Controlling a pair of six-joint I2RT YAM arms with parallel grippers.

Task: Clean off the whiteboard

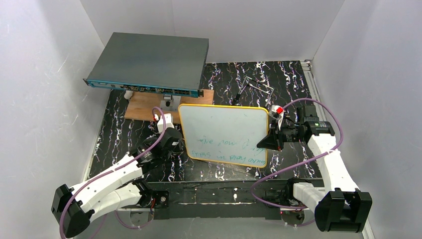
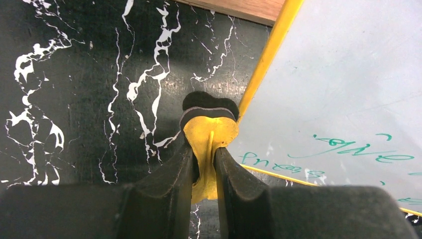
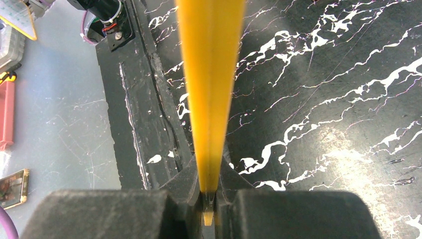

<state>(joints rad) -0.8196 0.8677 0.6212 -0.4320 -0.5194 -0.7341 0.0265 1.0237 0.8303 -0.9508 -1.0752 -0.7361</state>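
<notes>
At worktop centre, whiteboard [image 1: 222,133] running long axis left-right, slightly skewed, green writing along near edge. Right gripper [image 1: 267,141] pinching its right frame edge. Left gripper [image 2: 204,152] clamping yellow eraser [image 2: 209,130] beside its left edge.

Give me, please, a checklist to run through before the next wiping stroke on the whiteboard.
1. Right tool clamped on the whiteboard frame: ok.
2. Left tool pinching the yellow pad: ok.
3. Pad on the white surface: not ok, it sits beside the frame's left edge.
4. Green writing gone: not ok, lines show along the near part.
5. Board lying flat on the table: not ok, its right side is held up.
</notes>
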